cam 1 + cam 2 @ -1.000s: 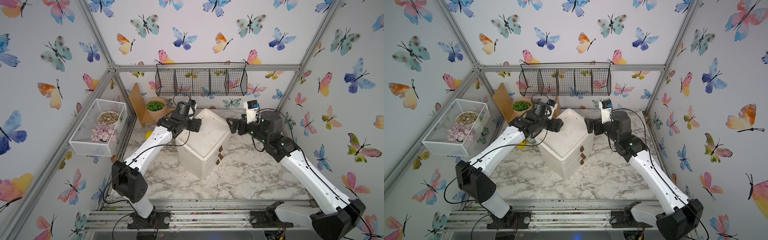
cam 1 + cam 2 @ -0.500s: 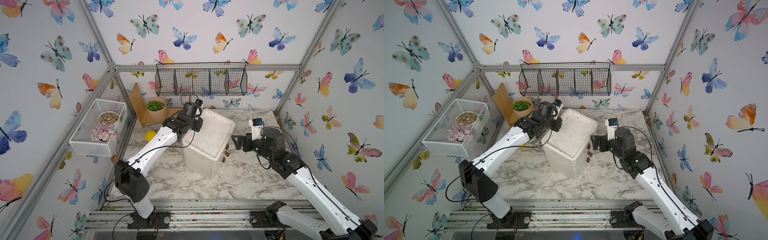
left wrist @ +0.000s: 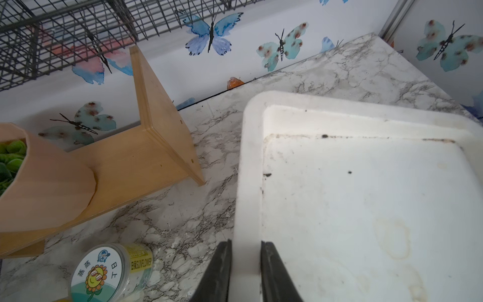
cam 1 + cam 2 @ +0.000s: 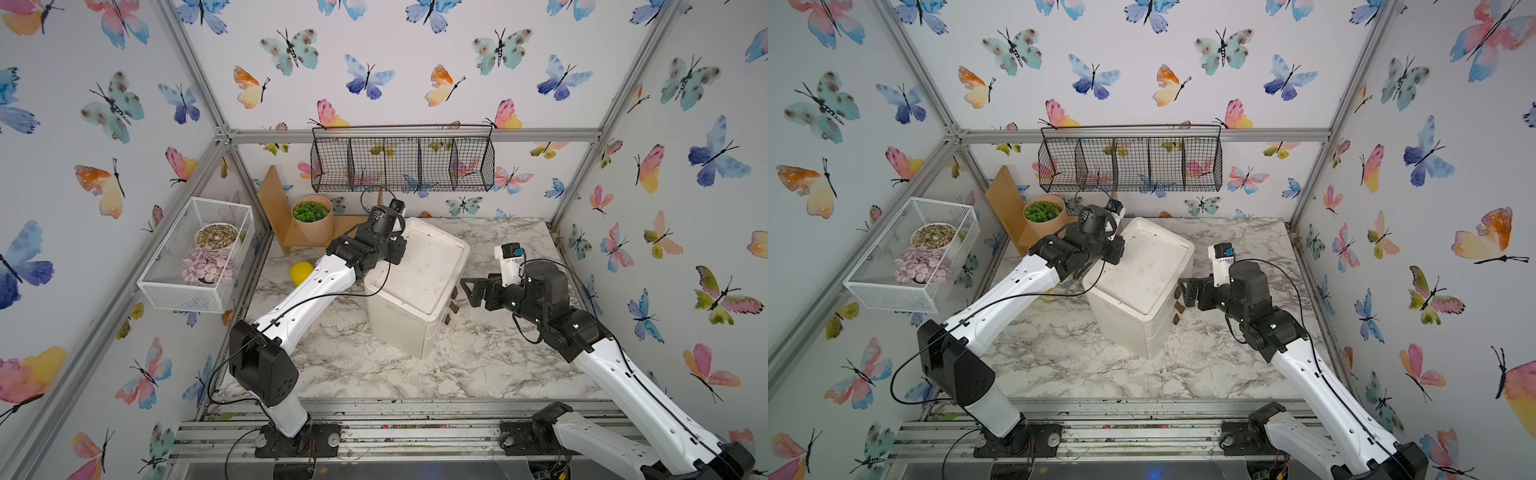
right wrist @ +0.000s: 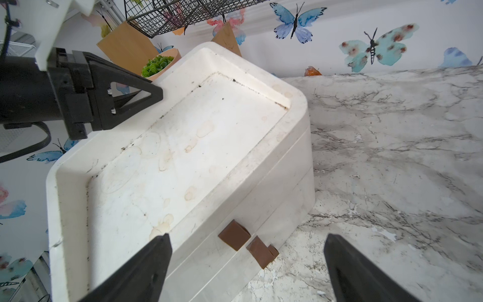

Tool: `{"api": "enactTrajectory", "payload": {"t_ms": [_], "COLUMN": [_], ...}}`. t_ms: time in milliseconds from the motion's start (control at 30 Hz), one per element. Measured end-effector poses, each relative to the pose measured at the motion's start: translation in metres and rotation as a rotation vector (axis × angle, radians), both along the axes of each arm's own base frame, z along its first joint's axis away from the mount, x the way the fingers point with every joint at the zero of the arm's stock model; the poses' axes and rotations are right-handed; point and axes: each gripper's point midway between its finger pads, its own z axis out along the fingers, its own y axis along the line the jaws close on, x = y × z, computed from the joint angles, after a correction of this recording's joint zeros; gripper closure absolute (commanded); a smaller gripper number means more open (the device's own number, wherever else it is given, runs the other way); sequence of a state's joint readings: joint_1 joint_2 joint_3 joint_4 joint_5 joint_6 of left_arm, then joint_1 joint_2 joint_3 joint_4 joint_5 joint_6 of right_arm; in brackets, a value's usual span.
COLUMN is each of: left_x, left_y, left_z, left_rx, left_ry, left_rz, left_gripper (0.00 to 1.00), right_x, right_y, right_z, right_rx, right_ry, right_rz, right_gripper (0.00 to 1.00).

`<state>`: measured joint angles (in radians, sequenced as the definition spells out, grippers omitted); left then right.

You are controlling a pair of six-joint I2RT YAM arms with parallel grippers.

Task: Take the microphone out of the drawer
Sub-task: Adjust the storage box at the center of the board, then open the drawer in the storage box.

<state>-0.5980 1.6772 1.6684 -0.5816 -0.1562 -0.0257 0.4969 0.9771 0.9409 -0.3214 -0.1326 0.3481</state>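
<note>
Clamping the drawer unit (image 4: 415, 282) by its rim, left end effector (image 3: 245, 243); right end effector (image 4: 468, 291) spread wide near brown handles (image 5: 234, 234)

Drawer unit (image 4: 415, 291) interior hidden; yellow jar (image 4: 300, 271) at its 9 o'clock half behind left arm (image 4: 320, 286).

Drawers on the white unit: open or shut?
Shut. Right wrist view: the drawer fronts sit flush in the drawer unit, brown handles ungripped, right gripper open in front of them.
</note>
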Motion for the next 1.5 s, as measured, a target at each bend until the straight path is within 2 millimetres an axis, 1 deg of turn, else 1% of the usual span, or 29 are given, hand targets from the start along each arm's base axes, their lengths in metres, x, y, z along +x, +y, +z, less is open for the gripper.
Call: {"api": "enactTrajectory", "payload": {"t_ms": [33,67,133,267,333,400,567,667,800,833,967,1100,1200,1367,1500], "left_x": [-0.001,-0.001,-0.001,-0.003,-0.005,-0.006,-0.006,-0.007,-0.01,-0.012,-0.014,-0.016,-0.018,-0.019,-0.02], "left_y": [0.002,0.003,0.004,0.001,0.0,0.0,0.002,0.011,0.027,0.034,0.059,0.084,0.099,0.114,0.118], "left_z": [-0.005,-0.005,-0.005,-0.006,-0.005,-0.005,-0.005,-0.005,-0.005,-0.005,-0.005,-0.005,-0.005,-0.006,-0.006], "left_rx": [0.012,0.009,0.01,0.001,-0.007,-0.016,-0.02,-0.016,-0.017,-0.02,-0.028,-0.028,-0.029,-0.034,-0.036], "left_ry": [0.011,0.013,0.013,0.017,0.025,0.028,0.028,0.023,0.018,0.019,0.016,0.008,0.008,0.005,0.003], "left_rz": [0.004,0.01,0.015,0.012,-0.004,0.01,0.034,0.075,0.154,0.18,0.262,0.344,0.385,0.417,0.423], "left_gripper": [0.63,0.62,0.65,0.85,0.91,0.93,0.93,0.93,0.92,0.92,0.91,0.91,0.88,0.83,0.82], "right_x": [0.0,-0.001,-0.001,-0.002,-0.003,-0.004,-0.01,-0.015,-0.015,-0.015,-0.009,-0.001,0.008,0.021,0.028], "right_y": [0.0,0.001,0.001,0.002,0.002,0.003,0.014,0.023,0.037,0.041,0.054,0.064,0.068,0.076,0.085], "right_z": [0.0,0.0,0.0,0.001,0.002,0.001,-0.009,-0.016,-0.02,-0.021,-0.025,-0.025,-0.026,-0.04,-0.045], "right_rx": [0.001,0.001,0.003,0.007,0.01,0.014,0.046,0.083,0.146,0.163,0.223,0.294,0.364,0.466,0.522], "right_ry": [0.001,0.002,0.002,0.001,0.0,0.001,0.025,0.044,0.057,0.063,0.092,0.126,0.157,0.237,0.277], "right_rz": [0.002,0.004,0.007,0.013,0.017,0.025,0.085,0.137,0.195,0.209,0.242,0.265,0.272,0.287,0.302], "right_gripper": [0.02,0.02,0.02,0.02,0.02,0.02,0.02,0.03,0.11,0.13,0.18,0.28,0.33,0.37,0.37]}}
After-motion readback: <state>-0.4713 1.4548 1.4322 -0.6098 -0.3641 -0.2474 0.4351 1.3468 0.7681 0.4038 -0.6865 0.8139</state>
